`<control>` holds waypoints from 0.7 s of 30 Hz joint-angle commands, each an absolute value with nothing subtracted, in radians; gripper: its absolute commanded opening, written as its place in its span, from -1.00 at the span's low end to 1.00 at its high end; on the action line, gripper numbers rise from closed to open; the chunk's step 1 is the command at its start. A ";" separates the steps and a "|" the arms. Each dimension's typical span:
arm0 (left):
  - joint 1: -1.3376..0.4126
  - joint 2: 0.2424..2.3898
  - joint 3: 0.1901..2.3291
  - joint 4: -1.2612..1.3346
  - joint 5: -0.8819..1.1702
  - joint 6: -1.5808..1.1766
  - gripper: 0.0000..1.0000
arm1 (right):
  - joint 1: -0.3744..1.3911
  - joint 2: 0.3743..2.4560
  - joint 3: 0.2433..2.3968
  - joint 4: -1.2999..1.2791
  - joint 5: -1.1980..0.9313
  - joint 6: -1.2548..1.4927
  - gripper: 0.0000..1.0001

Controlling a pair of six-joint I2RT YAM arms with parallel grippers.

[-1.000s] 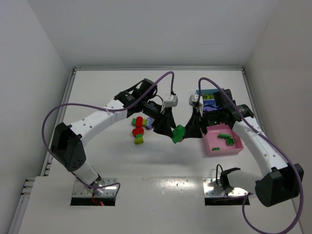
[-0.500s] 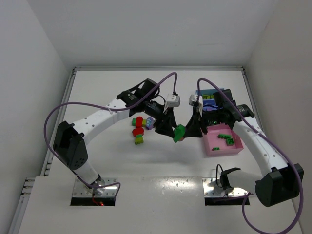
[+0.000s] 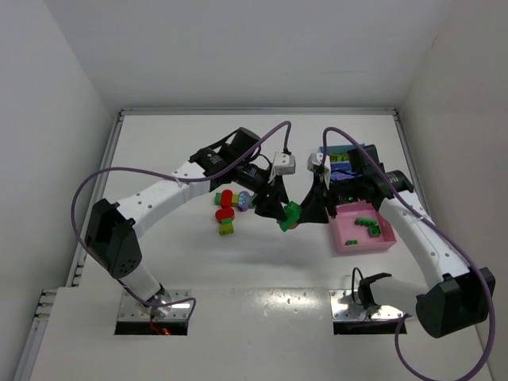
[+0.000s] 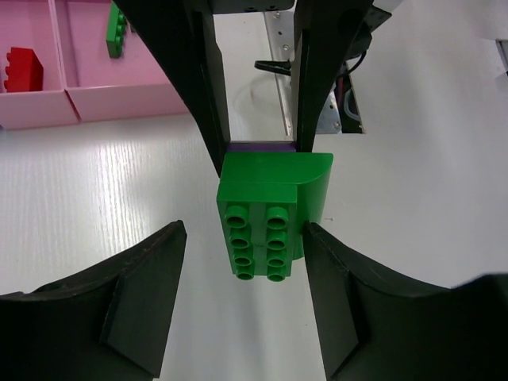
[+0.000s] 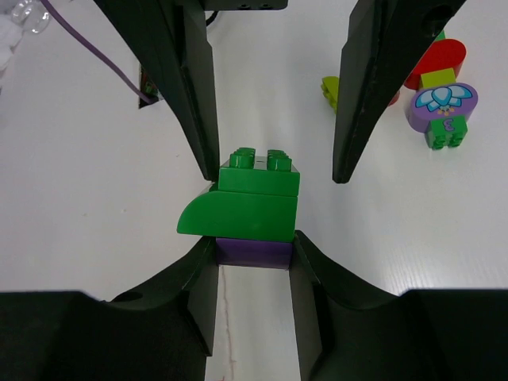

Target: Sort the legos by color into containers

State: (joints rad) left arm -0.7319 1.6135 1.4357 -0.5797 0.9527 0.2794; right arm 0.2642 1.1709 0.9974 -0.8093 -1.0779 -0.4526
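Observation:
A stack of two green legos (image 3: 290, 216) on a purple lego (image 5: 254, 254) hangs between both grippers over the table's middle. My right gripper (image 5: 252, 251) is shut on the purple lego at the stack's base; it also shows in the top view (image 3: 304, 213). My left gripper (image 4: 244, 230) faces it, open, with its fingers (image 4: 151, 286) on either side of the green lego (image 4: 266, 226); the left finger stands clear of it. A pink container (image 3: 363, 240) at the right holds green legos (image 3: 365, 225). A blue container (image 3: 341, 153) lies behind the right wrist.
Loose legos lie left of centre: red (image 3: 225, 198), yellow-green (image 3: 227, 228) and a round purple piece (image 5: 440, 107). In the left wrist view, a second pink container (image 4: 32, 115) holds a red lego (image 4: 24, 70). White walls enclose the table on three sides.
My left wrist has shifted slightly. The green and purple stack stays between the two grippers. The right arm has barely moved.

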 commanded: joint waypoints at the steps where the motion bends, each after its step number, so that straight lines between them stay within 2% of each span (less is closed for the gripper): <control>1: -0.719 1.552 1.431 -0.543 0.959 0.290 0.33 | 0.265 1.149 1.015 -0.776 -1.158 -0.471 -1.00; 4: -0.719 1.543 1.420 -0.543 0.999 0.308 0.15 | 0.265 1.149 1.015 -0.776 -1.167 -0.471 -1.00; 6: -0.719 1.543 1.420 -0.543 1.035 0.308 0.10 | 0.265 1.160 1.026 -0.764 -1.167 -0.460 -1.00; 15: -0.719 1.575 1.440 -0.543 1.135 0.308 0.10 | 0.275 1.178 1.045 -0.713 -1.177 -0.413 -1.00; 17: -0.719 1.585 1.440 -0.543 1.135 0.308 -0.05 | 0.275 1.178 1.045 -0.703 -1.177 -0.402 -1.00; 21: -0.719 1.585 1.440 -0.543 1.117 0.308 -0.51 | 0.275 1.178 1.045 -0.703 -1.177 -0.402 -1.00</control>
